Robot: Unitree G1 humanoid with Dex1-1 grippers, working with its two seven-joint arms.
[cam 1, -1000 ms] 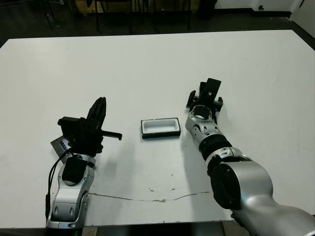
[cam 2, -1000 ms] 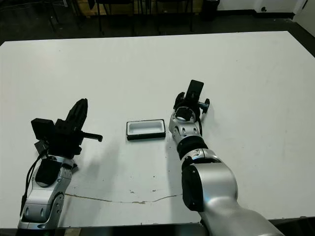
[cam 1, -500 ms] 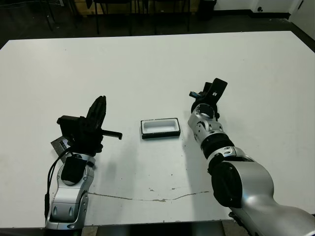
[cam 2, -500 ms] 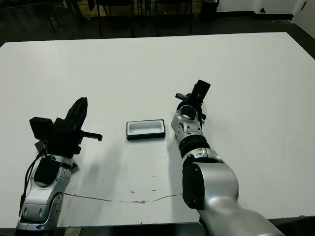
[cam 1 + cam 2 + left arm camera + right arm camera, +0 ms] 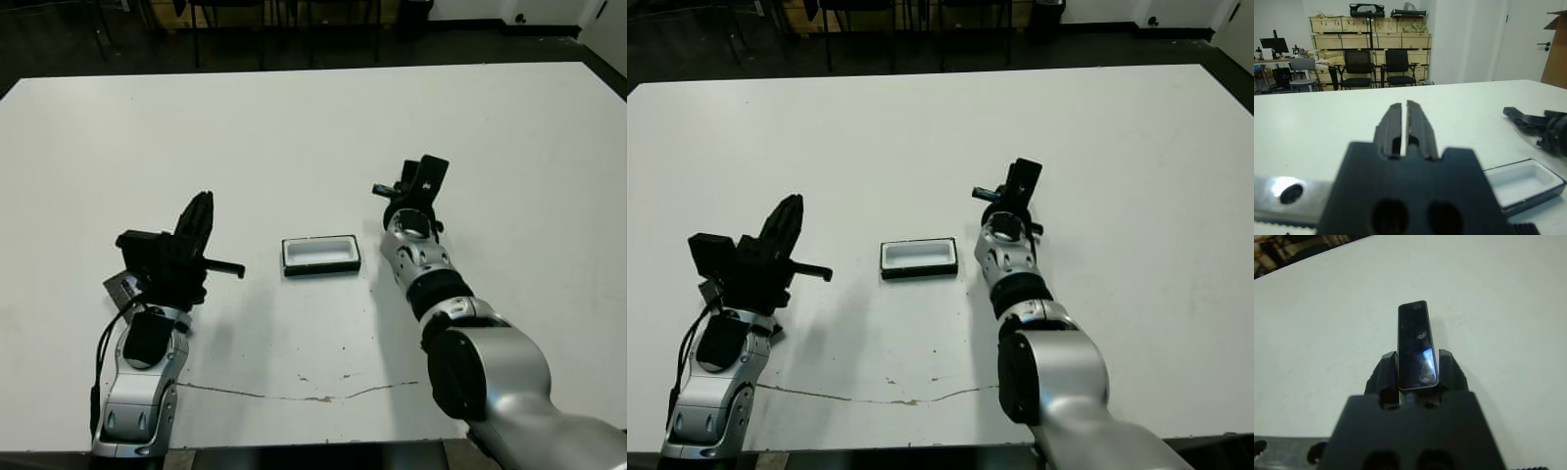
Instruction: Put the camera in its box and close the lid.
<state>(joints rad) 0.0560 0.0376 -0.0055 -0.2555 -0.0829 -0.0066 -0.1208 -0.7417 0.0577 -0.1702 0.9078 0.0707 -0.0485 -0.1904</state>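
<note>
While the right gripper pinches the camera, a slim, shiny black bar, just right of the box, the job has barely begun. The box, black outside and white inside, sits open on the tabletop. The lid shows partly behind the left gripper. The left gripper, left of the box, is clenched on nothing.
</note>
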